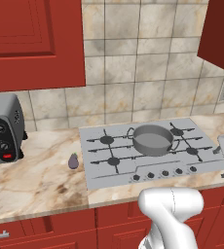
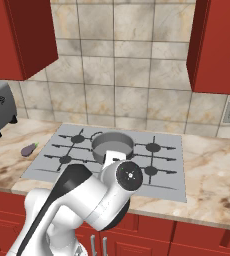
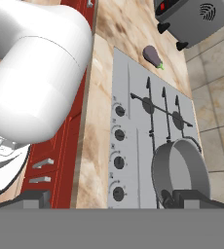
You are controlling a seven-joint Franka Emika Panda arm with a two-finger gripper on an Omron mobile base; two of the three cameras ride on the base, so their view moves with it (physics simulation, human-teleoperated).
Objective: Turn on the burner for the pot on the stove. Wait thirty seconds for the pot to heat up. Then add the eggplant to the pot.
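Pot (image 3: pixel 181 172) first, since it sits closest to the jaws: in the hand view the two dark fingertips (image 3: pixel 192 200) rise far apart at the bottom edge, one at the lower left and one just under the pot's rim, so the gripper (image 3: pixel 106 200) stands wide open with nothing between its fingers. It hangs over the front edge of the stove (image 3: pixel 133 116), near the row of small dark knobs (image 3: pixel 118 161).

The pot is a wide, shallow grey metal one, standing upright on a black burner grate (image 1: pixel 182 138) toward the rear middle of the cooktop. Its inside is bare grey metal with nothing in it, as the left base view (image 1: pixel 153 139) and the right base view (image 2: pixel 113 145) both show.

Out past the stove, the eggplant (image 1: pixel 73 161) lies on the marble counter (image 1: pixel 36 180), just beside the stove's left edge and well apart from the pot. It is small, dark purple, with a greenish stem end (image 3: pixel 161 65).

Farther left on the counter stands a grey toaster oven (image 1: pixel 2 127) with a red button. Red cabinets (image 1: pixel 33 41) hang above against the tiled wall (image 1: pixel 143 63).
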